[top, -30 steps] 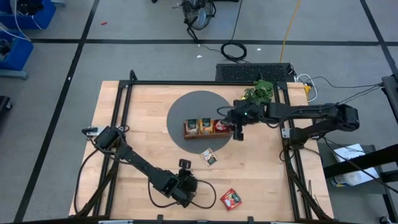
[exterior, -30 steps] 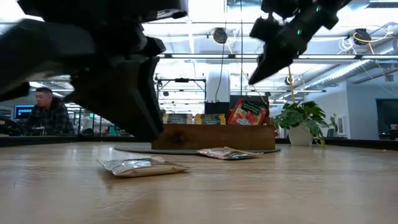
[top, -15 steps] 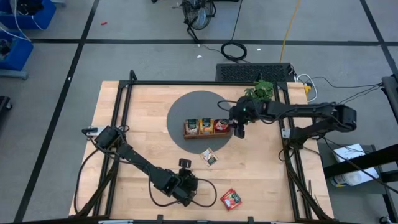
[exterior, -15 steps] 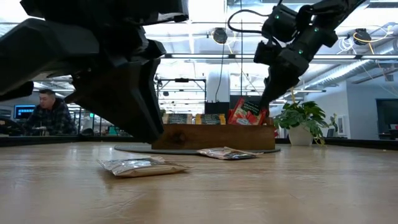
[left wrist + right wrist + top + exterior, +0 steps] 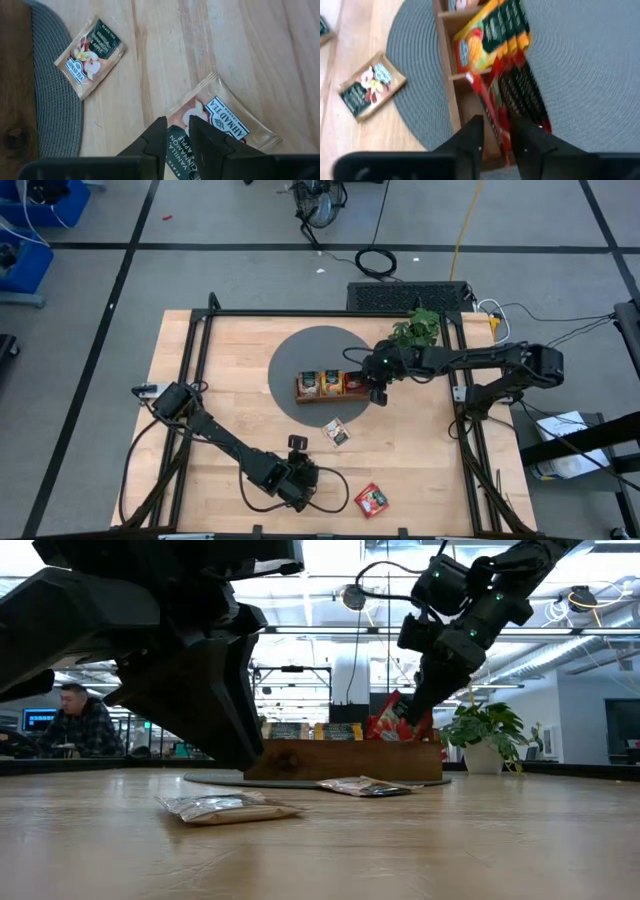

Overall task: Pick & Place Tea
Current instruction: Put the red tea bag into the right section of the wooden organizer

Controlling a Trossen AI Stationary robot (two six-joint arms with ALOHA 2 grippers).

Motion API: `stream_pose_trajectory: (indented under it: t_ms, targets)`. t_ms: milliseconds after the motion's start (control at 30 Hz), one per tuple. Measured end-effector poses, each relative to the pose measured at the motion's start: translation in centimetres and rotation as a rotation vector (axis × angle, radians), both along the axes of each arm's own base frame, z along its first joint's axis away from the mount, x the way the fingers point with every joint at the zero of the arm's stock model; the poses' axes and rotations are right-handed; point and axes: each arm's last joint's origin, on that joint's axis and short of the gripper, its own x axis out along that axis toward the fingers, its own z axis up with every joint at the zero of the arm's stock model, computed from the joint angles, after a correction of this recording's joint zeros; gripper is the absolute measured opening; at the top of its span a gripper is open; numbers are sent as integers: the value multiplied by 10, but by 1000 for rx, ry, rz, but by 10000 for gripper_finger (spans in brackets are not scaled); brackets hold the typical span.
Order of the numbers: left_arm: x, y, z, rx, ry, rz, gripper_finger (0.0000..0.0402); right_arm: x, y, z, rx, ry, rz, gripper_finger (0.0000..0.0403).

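A brown wooden tray (image 5: pixel 330 394) stands on a round grey mat, with tea sachets upright in its compartments: orange-yellow ones (image 5: pixel 490 35) and red ones (image 5: pixel 520 95). My right gripper (image 5: pixel 499 122) is at the tray's right compartment, narrowly open, its fingers on either side of a red sachet's upper edge (image 5: pixel 492 112). Loose sachets lie flat on the table: one (image 5: pixel 337 432) near the mat, a red one (image 5: pixel 372 500) by the near edge. A third (image 5: pixel 220 117) lies under my left gripper (image 5: pixel 177 125), which hovers narrowly open above it. My right gripper comes from above, slanting down from the table's right, at the red sachets (image 5: pixel 392 720) that lean out of the tray's right compartment. One sachet's upper edge runs between the fingers. I cannot tell whether they touch it.
A green potted plant (image 5: pixel 417 328) stands at the table's far right, behind the right arm. The grey mat (image 5: pixel 300 350) lies under the tray. A black frame runs round the table. A person (image 5: pixel 80 725) sits in the room beyond the table.
My right gripper has come down and a little toward the table's left, from above the tray onto the red sachets in its right compartment.
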Motion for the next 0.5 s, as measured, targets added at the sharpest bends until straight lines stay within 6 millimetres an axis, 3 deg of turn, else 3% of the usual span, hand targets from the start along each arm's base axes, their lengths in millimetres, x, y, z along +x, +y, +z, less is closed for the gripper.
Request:
stream_pose_trajectory:
  t_ms: [200,367,500]
  targets:
    - [0,0,0,3,5,0,88,-1,1,5,9,-19,12,12]
    - [0,0,0,3,5,0,88,-2,2,4,55,2,25,2]
    - [0,1,0,3,5,1,88,2,1,25,0,84,14,1]
